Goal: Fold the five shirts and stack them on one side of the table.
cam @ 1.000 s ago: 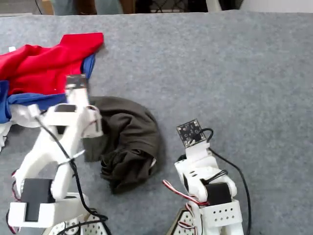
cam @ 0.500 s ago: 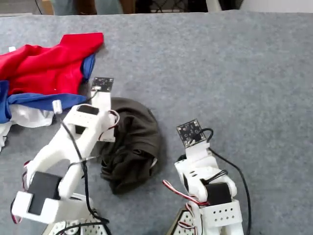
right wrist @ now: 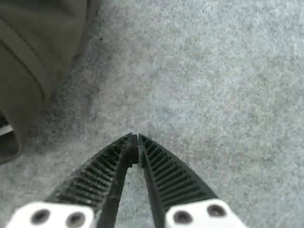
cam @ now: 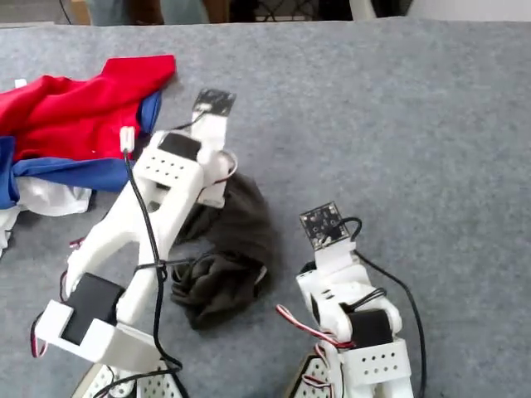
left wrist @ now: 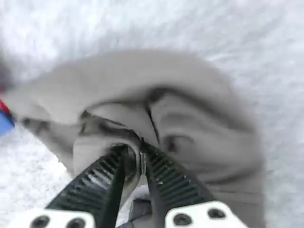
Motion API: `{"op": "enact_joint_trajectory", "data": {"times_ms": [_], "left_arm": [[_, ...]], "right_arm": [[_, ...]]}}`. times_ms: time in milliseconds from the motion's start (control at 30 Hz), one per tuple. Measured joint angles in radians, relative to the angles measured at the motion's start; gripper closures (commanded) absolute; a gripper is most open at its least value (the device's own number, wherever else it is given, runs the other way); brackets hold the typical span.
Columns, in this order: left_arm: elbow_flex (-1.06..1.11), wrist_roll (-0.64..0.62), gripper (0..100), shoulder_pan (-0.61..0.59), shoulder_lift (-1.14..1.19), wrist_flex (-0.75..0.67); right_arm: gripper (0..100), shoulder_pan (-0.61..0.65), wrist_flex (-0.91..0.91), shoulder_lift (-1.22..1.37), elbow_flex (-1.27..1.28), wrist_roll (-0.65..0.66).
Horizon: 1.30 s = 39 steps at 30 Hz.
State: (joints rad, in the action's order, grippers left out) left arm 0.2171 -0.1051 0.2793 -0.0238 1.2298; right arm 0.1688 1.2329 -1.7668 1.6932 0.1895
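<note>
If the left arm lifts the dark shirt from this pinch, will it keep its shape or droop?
Probably droop: the dark shirt lies crumpled in soft folds, and the left gripper pinches only a small ridge of cloth. It looks light, though the bunched end may drag on the felt-like table rather than slide.

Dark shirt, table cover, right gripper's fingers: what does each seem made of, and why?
Dark shirt: soft matte cloth, perhaps cotton; it creases and bunches.
Table cover: grey felt or carpet, fuzzy nap.
Right gripper's fingers: black rigid plastic, ridged.
</note>
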Motion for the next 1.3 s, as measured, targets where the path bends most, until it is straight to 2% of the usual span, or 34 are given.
{"op": "enact_joint_trajectory", "data": {"times_ms": [133,267,333,500,633,833,1000,1233,1300], "left_arm": [[-0.051,0.0,94,0.012,0.0,0.025],[-0.051,0.038,71,-0.046,0.0,0.091],[-0.051,0.048,67,-0.106,0.0,0.114],[-0.051,0.103,69,-0.313,0.0,0.129],[-0.051,0.133,69,-0.493,0.032,0.061],[-0.078,0.14,69,-0.66,0.258,-0.054],[-0.305,0.14,70,-0.783,0.516,-0.015],[-0.766,0.14,95,-0.864,0.818,0.164],[-0.921,0.14,97,-0.879,0.891,0.227]], "right_arm": [[98.4,0.0,0.0,0.0,0.0,0.0],[98.4,0.0,0.0,0.0,0.0,0.0],[98.4,0.0,0.0,0.0,0.0,0.0],[98.4,0.0,0.0,0.0,0.0,0.0],[98.4,0.0,0.0,0.0,0.0,0.0],[98.4,0.0,0.0,0.0,0.0,0.0],[98.4,0.0,0.0,0.0,0.0,0.0],[98.4,0.0,0.0,0.0,0.0,0.0],[98.4,0.0,0.0,0.0,0.0,0.0]]}}
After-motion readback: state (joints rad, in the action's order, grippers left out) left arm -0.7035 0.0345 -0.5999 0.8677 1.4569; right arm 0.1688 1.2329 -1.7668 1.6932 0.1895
